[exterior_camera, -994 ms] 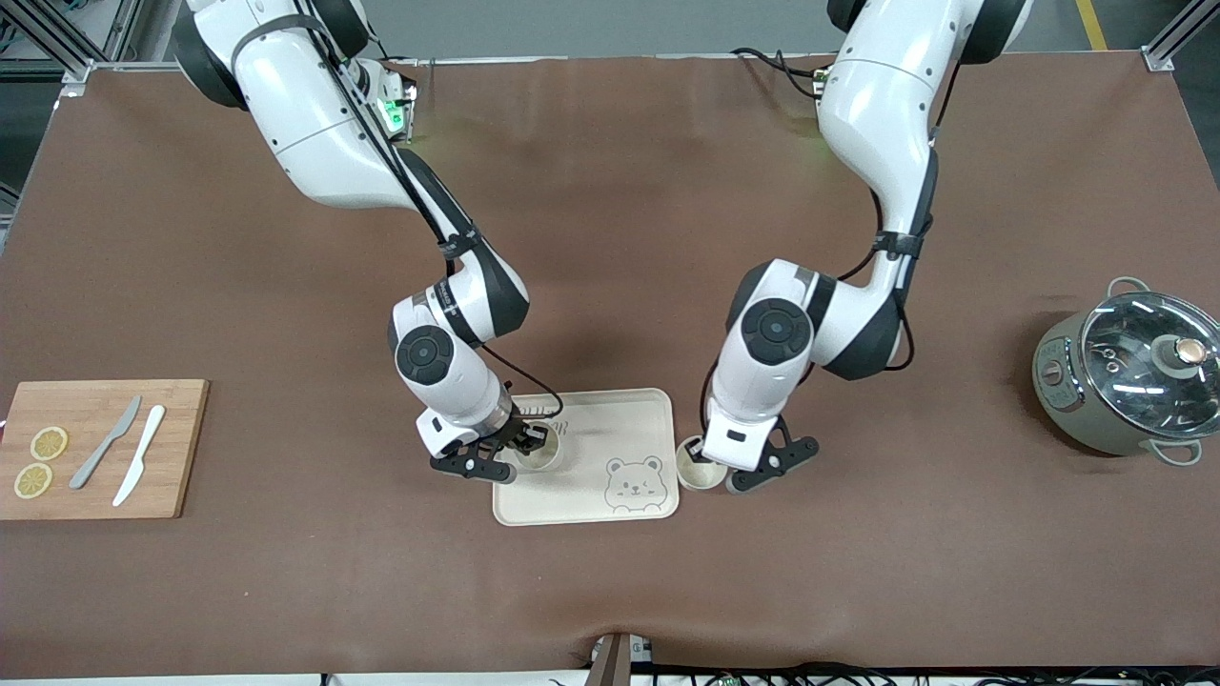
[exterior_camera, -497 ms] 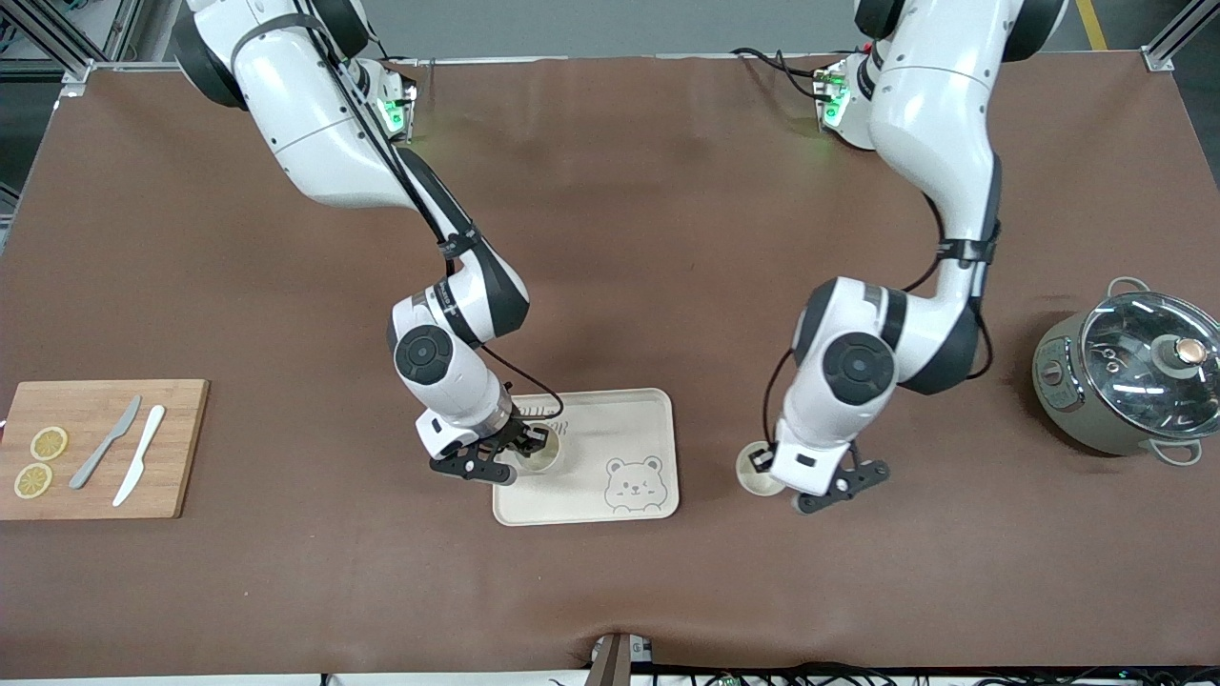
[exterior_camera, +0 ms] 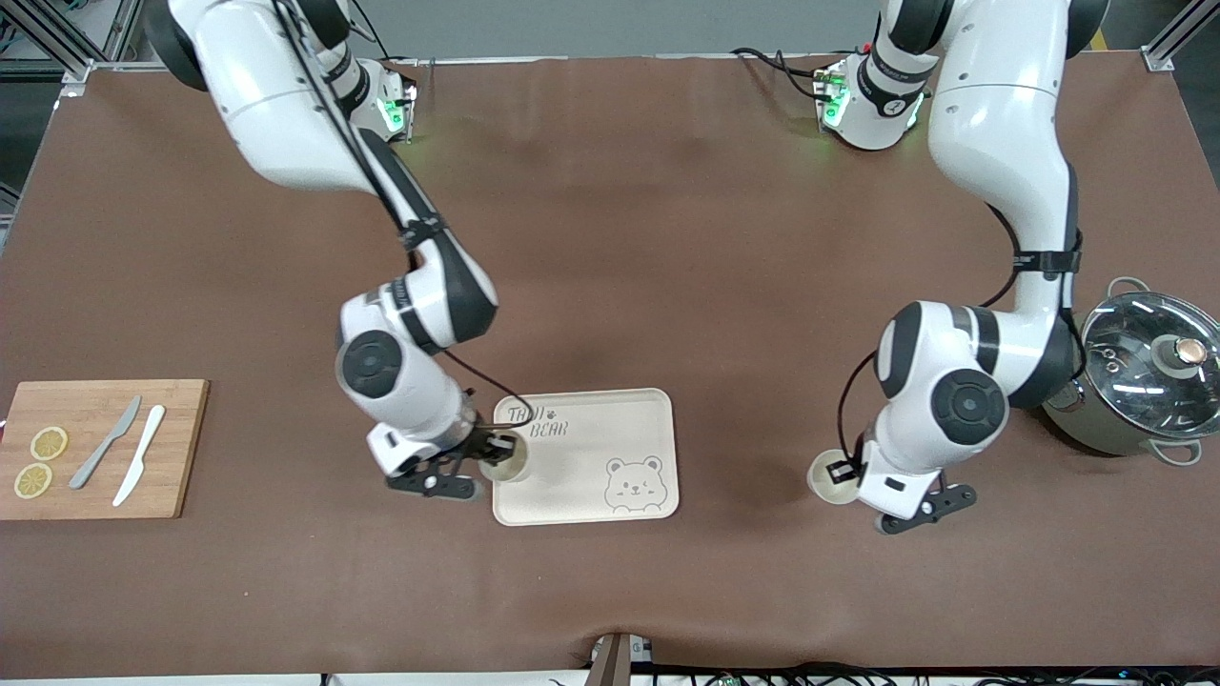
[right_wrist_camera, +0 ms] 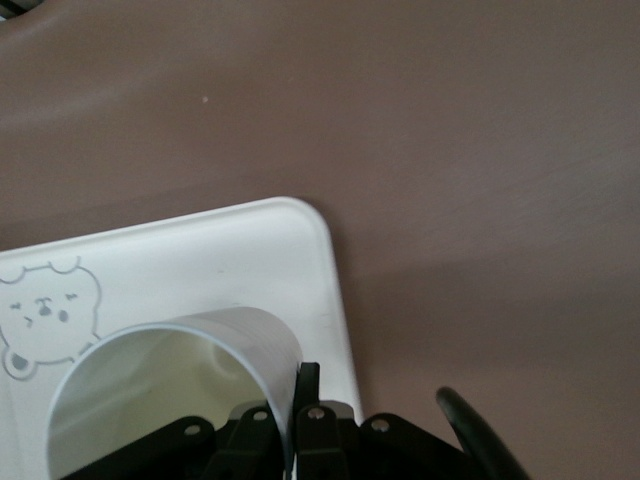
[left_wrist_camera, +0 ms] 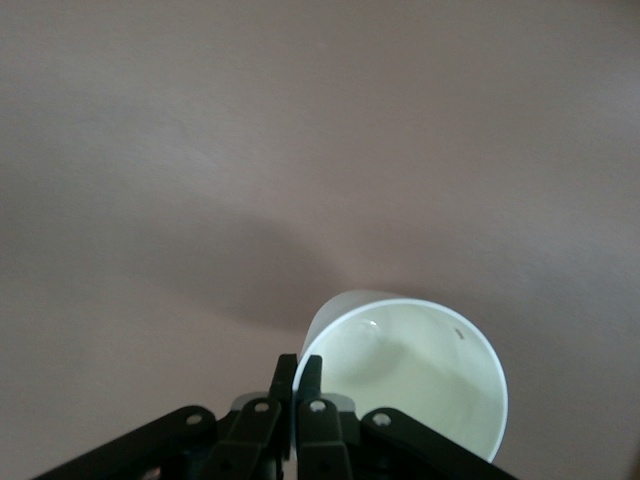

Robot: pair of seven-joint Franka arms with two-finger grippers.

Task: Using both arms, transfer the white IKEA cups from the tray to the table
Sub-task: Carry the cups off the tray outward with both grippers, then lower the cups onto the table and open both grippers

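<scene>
My right gripper [exterior_camera: 491, 455] is shut on the rim of one white cup [exterior_camera: 505, 458] and holds it over the end of the cream bear-printed tray [exterior_camera: 610, 429] that lies toward the right arm's end. In the right wrist view its fingers [right_wrist_camera: 308, 385] pinch the cup's wall [right_wrist_camera: 240, 335] above the tray's corner [right_wrist_camera: 290, 240]. My left gripper [exterior_camera: 848, 474] is shut on the rim of the second white cup [exterior_camera: 827, 481], over bare table between the tray and the pot. In the left wrist view its fingers [left_wrist_camera: 310, 372] clamp that cup's rim [left_wrist_camera: 400, 375].
A wooden cutting board [exterior_camera: 181, 448] with two lemon slices and two knives lies at the right arm's end. A pot with a glass lid [exterior_camera: 1134, 367] stands at the left arm's end, close beside the left arm's elbow.
My left gripper has carried its cup from beside the tray toward the pot. My right gripper has shifted its cup from farther in on the tray to the tray's end.
</scene>
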